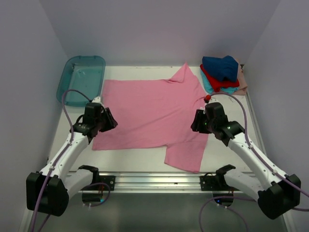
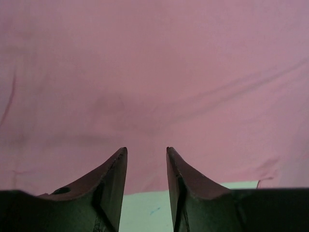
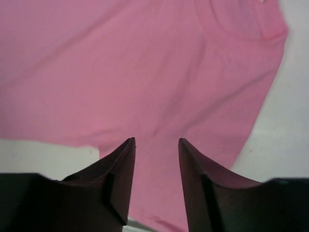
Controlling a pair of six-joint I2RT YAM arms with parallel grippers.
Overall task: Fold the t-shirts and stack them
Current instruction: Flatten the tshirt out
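A pink t-shirt [image 1: 149, 113] lies spread flat across the middle of the table, one sleeve pointing to the back and one to the front. My left gripper [image 1: 112, 121] hovers over its left edge, and my right gripper [image 1: 195, 122] over its right side near the front sleeve. In the left wrist view the gripper [image 2: 146, 150] is open with only pink cloth [image 2: 154, 72] and table beyond the gap. The right gripper [image 3: 156, 140] is likewise open above the shirt [image 3: 135, 72], holding nothing. More t-shirts are piled at the back right: navy blue [image 1: 221, 67], red [image 1: 217, 82], teal [image 1: 207, 88], pale peach [image 1: 243, 83].
A translucent teal plastic tub [image 1: 81, 79] stands at the back left corner. White walls close the table in on the left, back and right. A metal rail [image 1: 159, 181] with the arm bases runs along the near edge.
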